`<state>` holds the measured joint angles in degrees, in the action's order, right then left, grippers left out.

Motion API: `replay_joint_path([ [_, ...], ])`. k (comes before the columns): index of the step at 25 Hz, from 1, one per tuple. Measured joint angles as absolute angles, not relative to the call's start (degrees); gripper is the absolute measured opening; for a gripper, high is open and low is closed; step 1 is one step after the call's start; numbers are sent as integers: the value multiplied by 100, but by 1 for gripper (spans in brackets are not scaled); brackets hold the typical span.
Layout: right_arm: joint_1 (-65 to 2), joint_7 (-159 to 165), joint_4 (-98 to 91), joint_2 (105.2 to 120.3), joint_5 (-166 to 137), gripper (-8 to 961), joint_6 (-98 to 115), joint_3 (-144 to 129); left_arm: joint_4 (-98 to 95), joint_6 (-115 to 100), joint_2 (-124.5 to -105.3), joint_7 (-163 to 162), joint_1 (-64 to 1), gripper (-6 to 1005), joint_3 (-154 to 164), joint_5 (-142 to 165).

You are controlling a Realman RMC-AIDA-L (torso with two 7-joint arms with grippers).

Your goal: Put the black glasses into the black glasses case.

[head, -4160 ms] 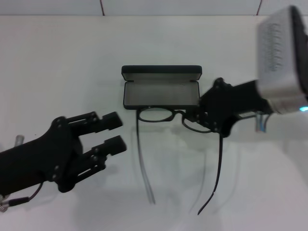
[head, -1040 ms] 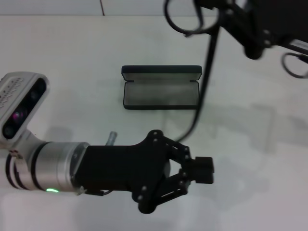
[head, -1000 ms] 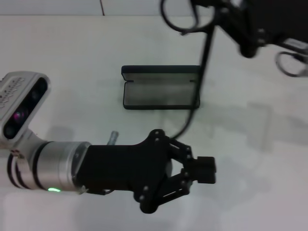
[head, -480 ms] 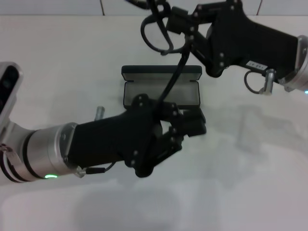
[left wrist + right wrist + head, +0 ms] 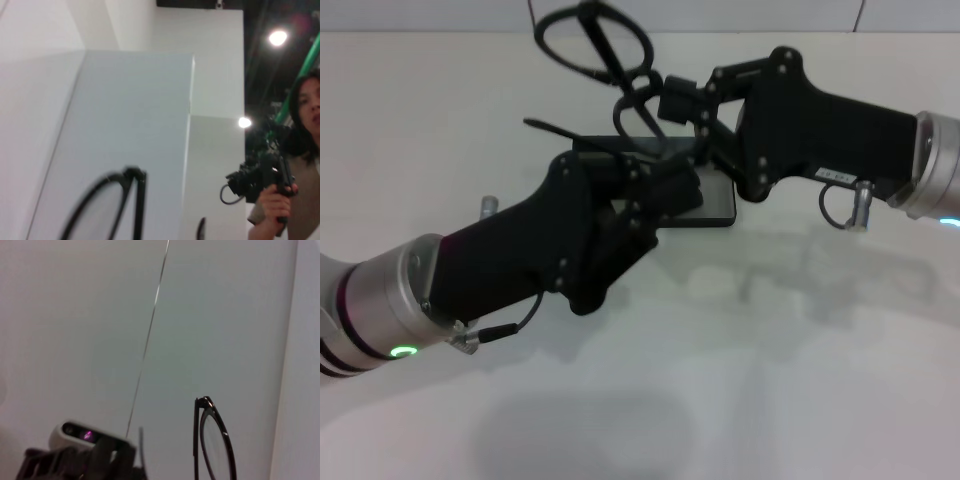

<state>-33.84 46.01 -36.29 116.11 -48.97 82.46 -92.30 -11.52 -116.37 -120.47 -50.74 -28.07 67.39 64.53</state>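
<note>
My right gripper is shut on the black glasses and holds them in the air above the black glasses case. One lens stands high at the far middle and one temple arm sticks out sideways to the left. My left gripper is over the open case, right under the glasses and close to that temple arm, and hides most of the case. The glasses also show in the left wrist view and in the right wrist view.
The white table stretches around the case. A wall seam runs along the far edge. A person holding a camera shows in the left wrist view. My left arm's wrist camera shows in the right wrist view.
My left gripper has moved up and away over the case. My right gripper has turned the glasses, so the lenses have swung left and one temple arm now lies sideways.
</note>
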Motion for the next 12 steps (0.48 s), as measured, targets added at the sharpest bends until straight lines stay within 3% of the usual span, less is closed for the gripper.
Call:
replay_joint_path([
  [12, -3375, 4711, -3672, 11599, -5002, 26, 8243, -9429, -1081, -11543, -12030, -5433, -2786, 86, 6701, 6273],
])
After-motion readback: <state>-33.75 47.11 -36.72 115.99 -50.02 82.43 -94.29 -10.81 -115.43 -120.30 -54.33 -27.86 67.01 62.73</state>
